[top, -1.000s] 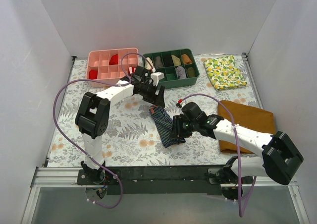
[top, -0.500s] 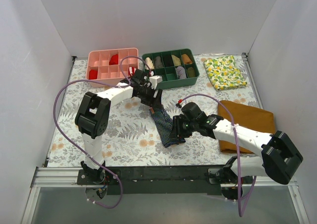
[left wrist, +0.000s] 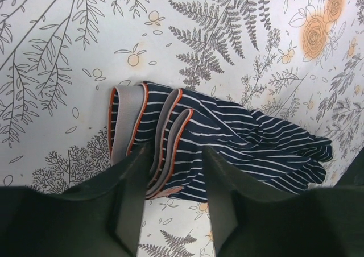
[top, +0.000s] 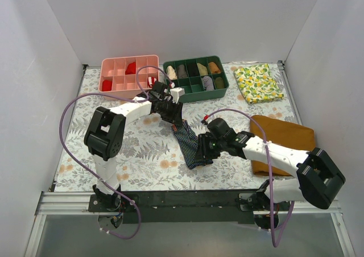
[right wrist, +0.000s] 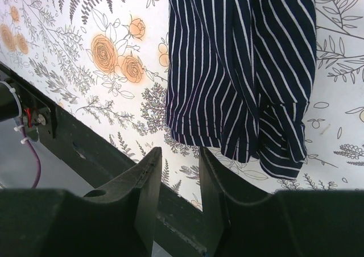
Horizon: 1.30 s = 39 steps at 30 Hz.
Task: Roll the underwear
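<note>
The underwear point(top: 189, 145) lies on the table as a long folded strip of navy cloth with thin stripes, running from the middle toward the front. My left gripper point(top: 178, 122) sits over its far end. In the left wrist view the grey, orange-edged waistband folds point(left wrist: 128, 126) lie just ahead of the left gripper point(left wrist: 173, 174), whose jaws are open and straddle the edge of the cloth. My right gripper point(top: 203, 152) is at the near end of the strip. It is open point(right wrist: 181, 171) with only table between its fingers, and the striped hem point(right wrist: 239, 58) lies just beyond them.
A pink tray point(top: 129, 75) and a green tray point(top: 196, 78) with rolled items stand at the back. A lemon-print cloth point(top: 259, 82) lies at the back right, and a mustard-brown cloth point(top: 284, 140) lies under the right arm. The black front rail point(right wrist: 114, 154) runs close to the right fingers.
The left gripper has shifted slightly over the waistband end and its jaws have narrowed. The right arm and the underwear have barely moved.
</note>
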Available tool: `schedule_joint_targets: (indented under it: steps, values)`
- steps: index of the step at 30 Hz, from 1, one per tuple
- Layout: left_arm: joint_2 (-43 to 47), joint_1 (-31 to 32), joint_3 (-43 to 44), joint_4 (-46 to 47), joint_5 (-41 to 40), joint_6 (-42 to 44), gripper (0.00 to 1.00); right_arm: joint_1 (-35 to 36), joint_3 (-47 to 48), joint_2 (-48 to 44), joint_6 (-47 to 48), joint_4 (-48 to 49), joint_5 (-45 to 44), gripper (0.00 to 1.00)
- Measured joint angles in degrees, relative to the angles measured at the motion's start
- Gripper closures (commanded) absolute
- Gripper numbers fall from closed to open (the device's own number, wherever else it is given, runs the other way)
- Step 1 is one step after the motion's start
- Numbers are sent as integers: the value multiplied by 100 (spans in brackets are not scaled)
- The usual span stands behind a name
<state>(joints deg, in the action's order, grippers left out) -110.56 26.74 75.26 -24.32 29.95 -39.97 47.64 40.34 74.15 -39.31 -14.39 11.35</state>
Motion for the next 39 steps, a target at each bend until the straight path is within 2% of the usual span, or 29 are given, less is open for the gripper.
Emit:
schedule_joint_targets:
  steps: [2, 5, 11, 20, 29, 39]
  values:
    - [7, 0, 0, 35, -26, -20, 74, 0, 0, 17, 0, -2, 0, 60]
    - [7, 0, 0, 48, -48, -48, 80, 0, -2, 26, -2, -2, -2, 60]
    - [7, 0, 11, 48, -66, -94, 100, 0, -68, 26, 0, -4, -52, 61]
    - [0, 0, 138, 39, -136, -136, 100, 0, -214, 81, 28, -20, -293, 63]
    - [-70, 0, 293, 39, -146, -142, 100, 0, -341, 227, 31, 153, -566, 70]
    - [-72, 0, 293, 39, -144, -142, 100, 2, -345, 2, 31, 400, -758, 71]
